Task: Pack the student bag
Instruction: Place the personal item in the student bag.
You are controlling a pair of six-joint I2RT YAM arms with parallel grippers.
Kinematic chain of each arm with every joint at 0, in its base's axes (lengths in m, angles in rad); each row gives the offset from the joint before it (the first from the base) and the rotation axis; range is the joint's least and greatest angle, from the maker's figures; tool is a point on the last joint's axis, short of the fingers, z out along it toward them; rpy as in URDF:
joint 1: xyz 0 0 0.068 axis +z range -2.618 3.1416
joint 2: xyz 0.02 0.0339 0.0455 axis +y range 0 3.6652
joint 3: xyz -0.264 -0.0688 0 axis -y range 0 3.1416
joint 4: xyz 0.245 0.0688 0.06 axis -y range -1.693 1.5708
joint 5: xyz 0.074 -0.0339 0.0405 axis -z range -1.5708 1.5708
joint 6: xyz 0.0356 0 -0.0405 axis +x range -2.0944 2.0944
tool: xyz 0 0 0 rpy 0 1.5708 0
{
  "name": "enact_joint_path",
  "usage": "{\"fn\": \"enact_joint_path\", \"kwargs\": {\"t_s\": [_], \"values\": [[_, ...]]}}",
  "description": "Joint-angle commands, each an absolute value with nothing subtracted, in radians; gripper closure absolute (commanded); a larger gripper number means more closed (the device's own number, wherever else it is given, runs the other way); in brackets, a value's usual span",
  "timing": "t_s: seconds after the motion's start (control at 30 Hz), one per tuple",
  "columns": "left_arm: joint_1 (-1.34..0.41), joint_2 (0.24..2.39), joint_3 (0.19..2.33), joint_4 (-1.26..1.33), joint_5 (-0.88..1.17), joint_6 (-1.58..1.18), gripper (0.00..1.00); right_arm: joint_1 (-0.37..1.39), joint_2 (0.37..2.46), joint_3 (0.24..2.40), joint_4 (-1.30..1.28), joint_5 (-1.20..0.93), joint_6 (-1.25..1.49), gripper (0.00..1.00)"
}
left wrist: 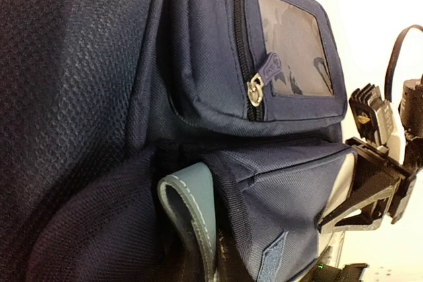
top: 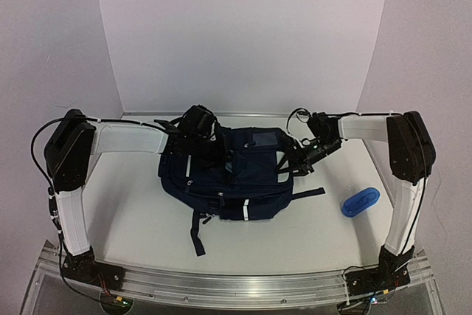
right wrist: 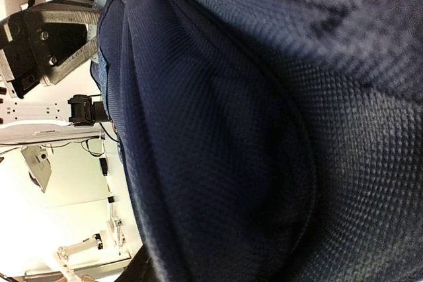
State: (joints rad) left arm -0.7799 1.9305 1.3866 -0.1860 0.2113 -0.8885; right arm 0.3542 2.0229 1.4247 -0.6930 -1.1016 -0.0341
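The student bag (top: 236,175), navy with thin white stripes, lies in the middle of the table with dark straps trailing toward me. My left gripper (top: 198,129) sits over its middle, toward the back. In the left wrist view the student bag (left wrist: 79,97) fills the frame and hides my own fingers; fabric and a grey-blue loop (left wrist: 195,203) bunch where the jaws close. My right gripper (top: 299,158) is at the bag's right side. The left wrist view shows that right gripper (left wrist: 360,143) with its jaws apart beside the bag. Mostly navy mesh of the student bag (right wrist: 264,130) shows in the right wrist view.
A small blue pouch (top: 360,201) lies on the table to the right of the bag, near the right arm's upright link. A zipped front pocket with a metal pull (left wrist: 255,90) and a clear window (left wrist: 294,44) faces the left wrist camera. White walls enclose the table.
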Motion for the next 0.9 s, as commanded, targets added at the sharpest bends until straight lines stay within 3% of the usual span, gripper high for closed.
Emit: {"fn": "enact_joint_path", "kwargs": {"t_s": [0.0,0.17,0.27,0.47,0.87], "values": [[-0.766,1.921,1.425,-0.243,0.279,-0.941,0.66,0.382,1.983,1.41,-0.693,-1.106,-0.024,0.55],[-0.754,1.869,1.462,-0.463,0.147,-0.94,0.33,0.349,1.959,1.392,-0.696,-1.064,-0.03,0.48],[-0.754,1.868,1.52,-0.557,0.107,-0.911,0.22,0.337,1.951,1.384,-0.696,-1.027,-0.032,0.46],[-0.782,1.936,1.688,-0.737,0.054,-0.841,0.18,0.337,1.94,1.369,-0.696,-0.985,-0.024,0.46],[-0.824,2.1,1.847,-0.774,0.159,-0.822,0.13,0.337,1.968,1.371,-0.691,-1.013,-0.008,0.46]]}}
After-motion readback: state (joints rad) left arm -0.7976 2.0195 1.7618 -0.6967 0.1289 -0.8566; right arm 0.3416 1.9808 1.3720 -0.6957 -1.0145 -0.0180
